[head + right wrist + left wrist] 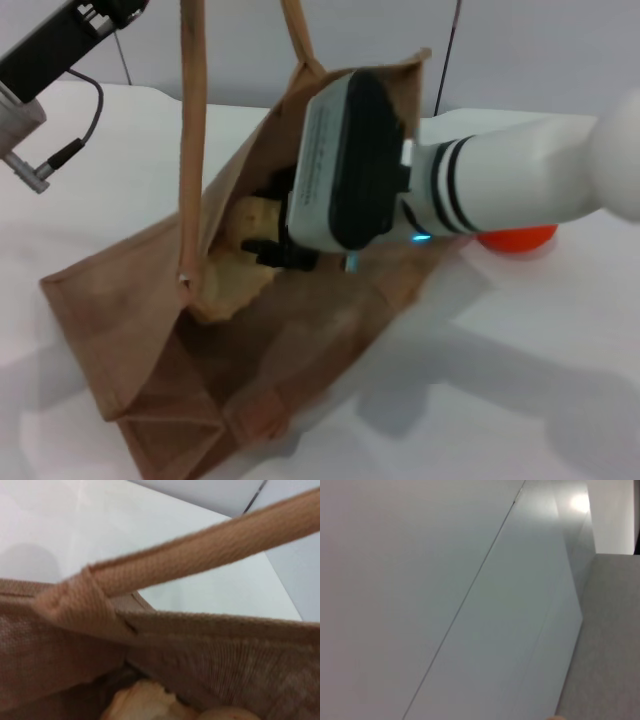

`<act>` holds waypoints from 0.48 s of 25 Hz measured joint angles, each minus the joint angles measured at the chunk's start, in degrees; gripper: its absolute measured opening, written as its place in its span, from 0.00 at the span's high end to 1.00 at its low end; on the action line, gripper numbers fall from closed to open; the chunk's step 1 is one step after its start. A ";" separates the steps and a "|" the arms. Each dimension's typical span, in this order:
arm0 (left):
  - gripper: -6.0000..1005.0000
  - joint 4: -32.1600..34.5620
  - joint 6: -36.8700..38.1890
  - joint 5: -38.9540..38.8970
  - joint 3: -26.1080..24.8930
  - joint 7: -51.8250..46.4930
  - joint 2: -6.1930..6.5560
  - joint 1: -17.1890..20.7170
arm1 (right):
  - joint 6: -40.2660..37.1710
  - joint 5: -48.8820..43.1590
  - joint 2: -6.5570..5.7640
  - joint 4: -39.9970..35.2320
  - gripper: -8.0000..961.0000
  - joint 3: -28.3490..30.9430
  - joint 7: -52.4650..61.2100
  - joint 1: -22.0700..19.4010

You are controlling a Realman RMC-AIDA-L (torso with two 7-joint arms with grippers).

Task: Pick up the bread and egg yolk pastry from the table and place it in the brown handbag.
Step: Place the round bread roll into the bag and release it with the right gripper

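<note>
The brown handbag (300, 340) lies slumped on the white table with its mouth open and one tan handle (192, 130) drawn straight up out of the picture. My right gripper (268, 218) reaches into the bag's mouth. A pale tan food piece (250, 215) sits right at it and more pale tan food (235, 285) lies below, inside the bag. I cannot tell which is the bread and which the egg yolk pastry. The right wrist view shows the handle (200, 555), the bag's woven wall (225, 655) and pale food (145, 702) at the bottom. My left arm (60, 45) is raised at the far left.
A bright orange ball (518, 238) lies on the table (520, 380) behind my right arm. The left wrist view shows only a grey wall (470, 605).
</note>
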 joint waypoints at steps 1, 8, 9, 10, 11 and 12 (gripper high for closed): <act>0.87 0.01 -0.13 -0.01 -0.10 -0.07 0.03 0.00 | 1.64 0.10 0.00 0.66 0.42 -1.38 0.00 0.35; 0.87 0.04 -0.18 -1.69 -0.87 0.00 0.27 1.63 | 8.58 -0.13 0.00 1.90 0.43 -6.08 0.00 -0.09; 0.87 0.07 -0.18 -1.95 -0.87 0.14 0.29 1.82 | 8.98 -0.06 -0.01 1.95 0.43 -6.40 0.00 -0.16; 0.87 0.10 -0.18 -2.21 -0.87 0.35 0.29 1.97 | 9.12 0.08 0.00 1.95 0.44 -6.64 0.05 -0.24; 0.87 0.11 -0.17 -2.27 -0.88 0.41 0.29 2.02 | 9.13 0.16 0.00 1.85 0.44 -6.70 0.14 -0.36; 0.87 0.11 -0.17 -2.45 -0.87 0.55 0.27 2.18 | 9.09 0.24 -0.01 1.54 0.44 -6.77 0.32 -0.63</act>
